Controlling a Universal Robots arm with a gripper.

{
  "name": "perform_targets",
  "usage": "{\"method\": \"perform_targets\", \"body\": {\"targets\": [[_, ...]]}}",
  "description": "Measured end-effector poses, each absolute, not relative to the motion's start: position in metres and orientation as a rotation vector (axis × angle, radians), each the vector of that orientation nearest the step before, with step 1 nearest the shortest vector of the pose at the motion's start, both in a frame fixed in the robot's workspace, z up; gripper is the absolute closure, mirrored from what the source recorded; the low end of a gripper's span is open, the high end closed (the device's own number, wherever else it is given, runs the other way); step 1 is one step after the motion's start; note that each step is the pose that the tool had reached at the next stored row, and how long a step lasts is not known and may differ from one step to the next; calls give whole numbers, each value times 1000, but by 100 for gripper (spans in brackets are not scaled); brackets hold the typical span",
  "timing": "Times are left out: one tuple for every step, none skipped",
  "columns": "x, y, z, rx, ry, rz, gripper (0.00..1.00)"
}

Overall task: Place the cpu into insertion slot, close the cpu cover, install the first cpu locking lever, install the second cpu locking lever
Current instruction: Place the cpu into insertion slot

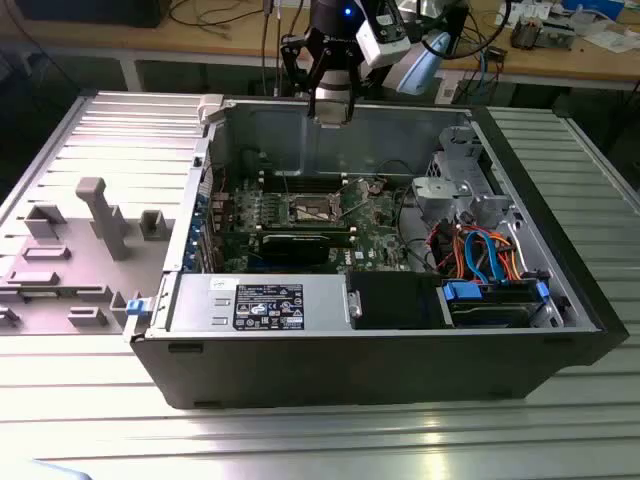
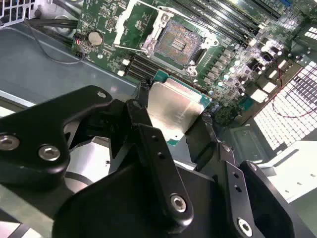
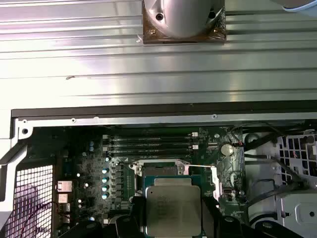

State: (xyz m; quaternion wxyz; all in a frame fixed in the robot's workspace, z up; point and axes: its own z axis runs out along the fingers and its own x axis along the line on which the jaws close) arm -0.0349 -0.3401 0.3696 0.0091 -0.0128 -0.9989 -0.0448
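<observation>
The gripper (image 2: pixel 174 115) is closed on the cpu (image 2: pixel 171 101), one finger (image 2: pixel 142 101) on each of two opposite edges. In the second wrist view the gripper's black body hides the chip's near corner. In the first wrist view the cpu (image 3: pixel 173 208) hangs in front of the insertion slot (image 3: pixel 157 171) and covers its near part, and the fingers (image 3: pixel 132 220) are cut off at the picture's edge. The slot (image 2: pixel 177 43) lies bare, dark-centred, on the green motherboard (image 2: pixel 106 15), apart from the chip. The cpu cover (image 2: pixel 148 37) appears swung open beside it, but how far it tilts is hard to tell.

In the exterior view the gripper (image 1: pixel 331 108) hangs over the far wall of the open computer case (image 1: pixel 380 350) — its fingertips blur into the dark behind. The case lies on a ribbed metal worktop (image 1: pixel 320 440), with a grey moulded tray (image 1: pixel 80 240) on the exterior view's left. Behind it stand wooden benches (image 1: pixel 200 30) strewn with cables.
</observation>
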Motion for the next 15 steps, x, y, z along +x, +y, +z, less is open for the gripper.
{"method": "perform_targets", "body": {"targets": [[-35,-340,370,-40,-3120,-140,45],[-35,-340,370,-40,-3120,-140,45],[-35,-340,370,-40,-3120,-140,45],[-35,-340,370,-40,-3120,-140,45],[-35,-340,370,-40,-3120,-140,45],[-35,-340,370,-40,-3120,-140,45],[-35,-340,370,-40,-3120,-140,45],[-35,-340,370,-40,-3120,-140,45],[-35,-340,370,-40,-3120,-140,45],[-35,-341,370,-42,-3120,-140,45],[-35,-341,369,-47,-3120,-140,45],[-35,-341,369,-54,-3120,-139,45],[-35,-341,369,-66,-3120,-139,45],[-35,-341,369,-78,-3120,-139,45],[-35,-341,369,-92,-3120,-139,45]]}}
